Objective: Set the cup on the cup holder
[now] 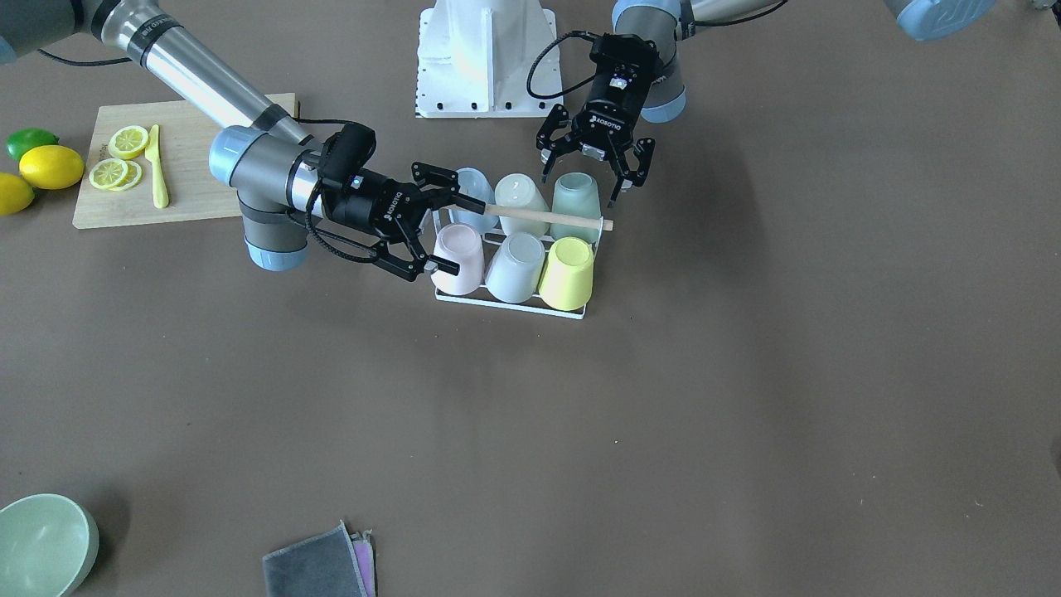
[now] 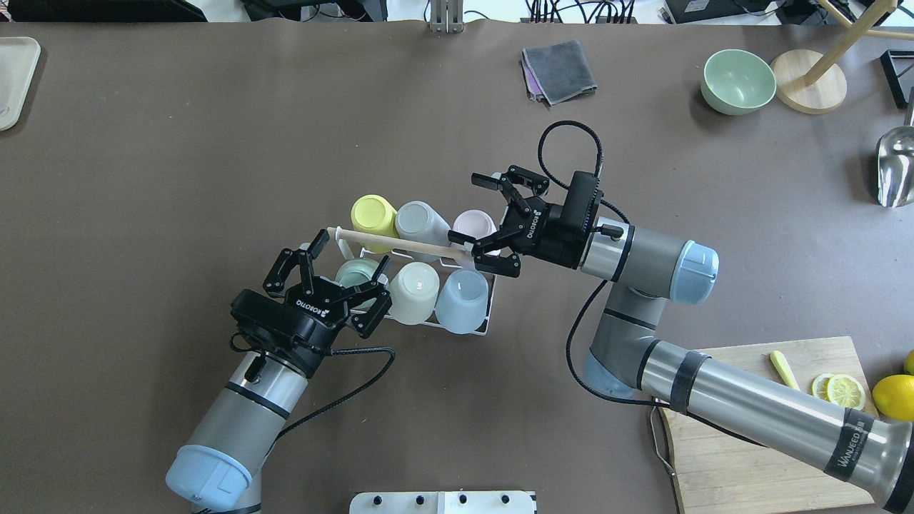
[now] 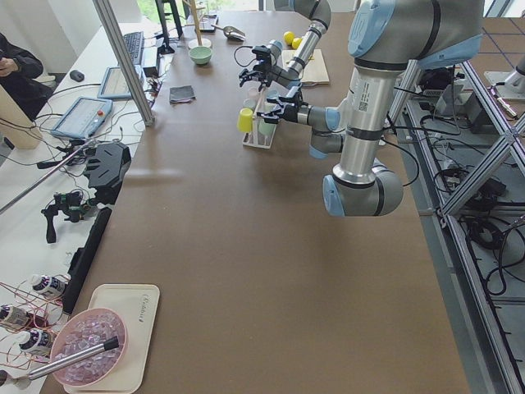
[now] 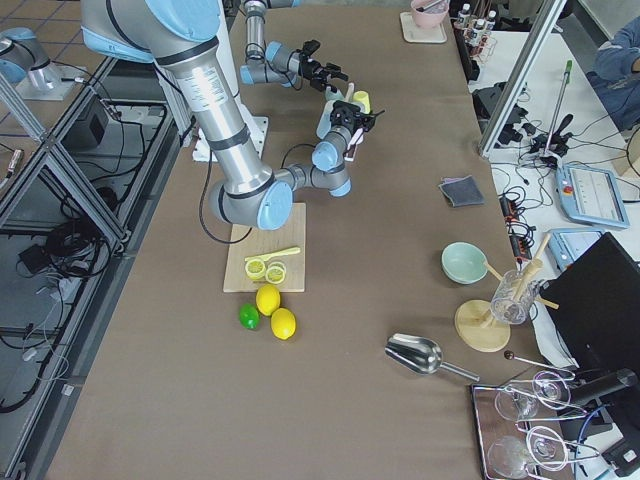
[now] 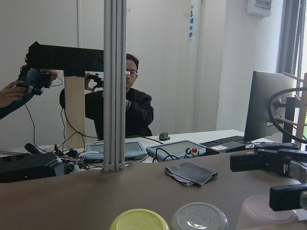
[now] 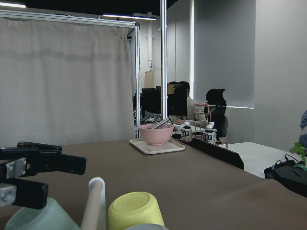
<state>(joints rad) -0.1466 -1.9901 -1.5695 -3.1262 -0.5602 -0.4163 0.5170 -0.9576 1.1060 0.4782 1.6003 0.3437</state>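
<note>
The white wire cup holder [image 1: 507, 303] with a wooden rod handle [image 1: 547, 217] stands mid-table and holds several upturned cups. The pink cup [image 1: 458, 257], a grey-white cup [image 1: 515, 265] and a yellow cup [image 1: 569, 272] are in the far row. A blue cup [image 1: 474, 186], a cream cup [image 1: 518, 195] and a green cup [image 1: 576, 197] are in the row nearest me. My right gripper [image 1: 458, 235] is open, its jaws just above the pink cup [image 2: 475, 223]. My left gripper [image 1: 593, 178] is open just above the green cup [image 2: 355, 275].
A cutting board [image 1: 199, 186] with lemon slices [image 1: 116, 162] and a yellow knife [image 1: 156, 166] lies on my right, with lemons [image 1: 51, 166] and a lime [image 1: 31, 141] beside it. A green bowl [image 1: 41, 543] and a folded grey cloth [image 1: 319, 564] lie at the far edge.
</note>
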